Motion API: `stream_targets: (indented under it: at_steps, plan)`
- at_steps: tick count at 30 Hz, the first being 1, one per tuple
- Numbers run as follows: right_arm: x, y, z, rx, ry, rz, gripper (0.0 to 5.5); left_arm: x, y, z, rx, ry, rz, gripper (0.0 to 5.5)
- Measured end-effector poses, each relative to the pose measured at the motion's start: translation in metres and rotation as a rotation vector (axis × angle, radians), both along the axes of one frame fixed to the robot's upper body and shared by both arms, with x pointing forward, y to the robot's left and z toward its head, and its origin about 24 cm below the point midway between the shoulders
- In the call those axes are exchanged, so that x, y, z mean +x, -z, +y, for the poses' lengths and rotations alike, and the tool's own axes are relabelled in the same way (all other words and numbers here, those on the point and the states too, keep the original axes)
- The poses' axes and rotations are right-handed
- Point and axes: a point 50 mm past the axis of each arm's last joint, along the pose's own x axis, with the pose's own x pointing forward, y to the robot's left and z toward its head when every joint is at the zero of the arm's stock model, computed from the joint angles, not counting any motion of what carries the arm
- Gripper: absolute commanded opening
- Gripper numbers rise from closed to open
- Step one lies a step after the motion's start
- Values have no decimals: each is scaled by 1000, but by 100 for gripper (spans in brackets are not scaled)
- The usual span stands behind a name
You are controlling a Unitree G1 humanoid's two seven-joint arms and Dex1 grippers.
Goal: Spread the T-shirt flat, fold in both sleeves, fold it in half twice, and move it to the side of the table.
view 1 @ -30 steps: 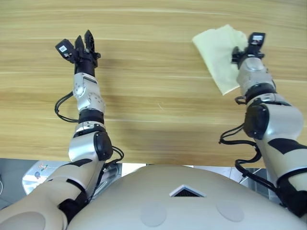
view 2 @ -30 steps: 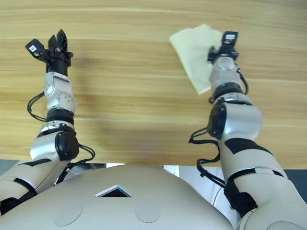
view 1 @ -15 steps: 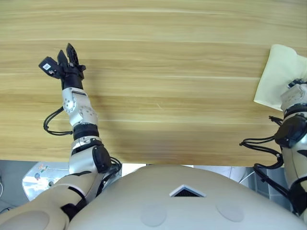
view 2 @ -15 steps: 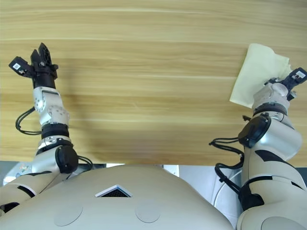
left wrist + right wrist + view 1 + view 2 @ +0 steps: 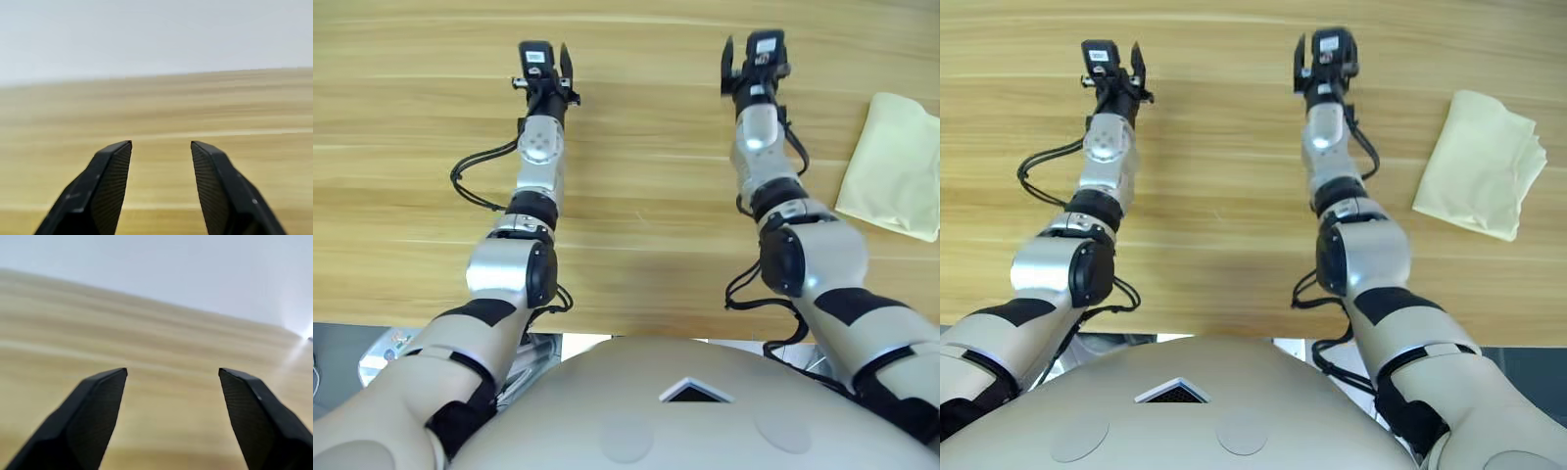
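T-shirt point(image 5: 893, 164) is lying folded near the table's point(image 5: 636, 176) right edge, long axis running roughly away from the robot. Right gripper point(image 5: 172, 372) is sitting nearer, shirt off to its right. Left gripper point(image 5: 161, 144) is well apart. Right gaping wide, left partly open, both empty.

Right tool point(image 5: 172, 373) released T-shirt point(image 5: 1481, 164); left tool point(image 5: 161, 143) also swung inward

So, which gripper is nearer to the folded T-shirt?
The right gripper: the T-shirt lies on that arm's side, and the left gripper is farther off.
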Motion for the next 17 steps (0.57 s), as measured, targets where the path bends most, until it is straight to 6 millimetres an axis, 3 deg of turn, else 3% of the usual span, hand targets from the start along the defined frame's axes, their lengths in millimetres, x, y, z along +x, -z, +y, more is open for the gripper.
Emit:
stream_targets:
  at_steps: [2, 7, 9, 17]
  plan:
    - [-17, 21, -5, -30, -5, 57, 347, -11, 14, -1, 53, 9, 22, 223]
    - [-32, 20, 0, -102, -93, -67, 347, -25, 24, -17, -1, 58, 1, 223]
    - [-43, 24, -10, -133, -85, -88, 347, -30, 25, -27, -11, 83, -8, 223]
    - [-52, 25, -16, -154, -87, -109, 350, -40, 32, -32, -58, 108, 2, 110]
